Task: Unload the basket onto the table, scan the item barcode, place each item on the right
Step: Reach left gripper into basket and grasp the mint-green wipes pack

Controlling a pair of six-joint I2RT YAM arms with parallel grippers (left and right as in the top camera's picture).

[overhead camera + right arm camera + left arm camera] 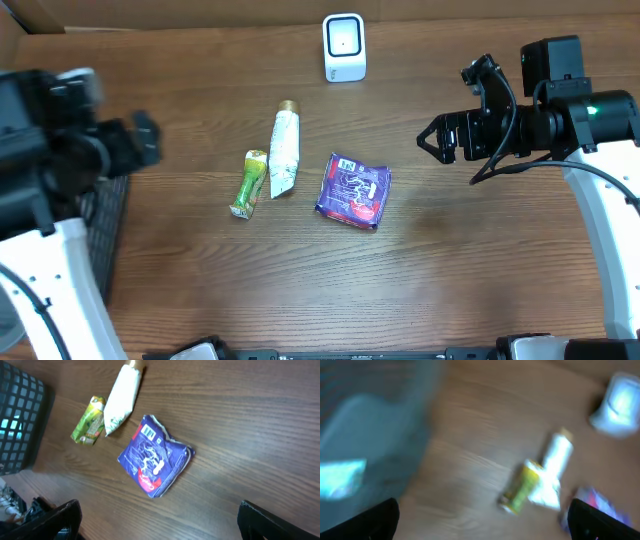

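Note:
Three items lie mid-table: a green-yellow packet (249, 183), a white tube (284, 150) with a gold cap, and a purple-blue pouch (353, 190) showing a small white barcode label. A white scanner (344, 47) stands at the back. My left gripper (148, 139) hovers open at the left, away from the items; its view is blurred, with the packet (521, 487), tube (554, 467) and scanner (619, 405) ahead. My right gripper (432, 140) is open to the right of the pouch (155, 462), holding nothing; the packet (89, 426) and tube (121, 398) lie beyond.
A dark mesh basket (108, 222) stands at the left table edge, seen again in the right wrist view as the basket (20, 420). Bare wood surrounds the items.

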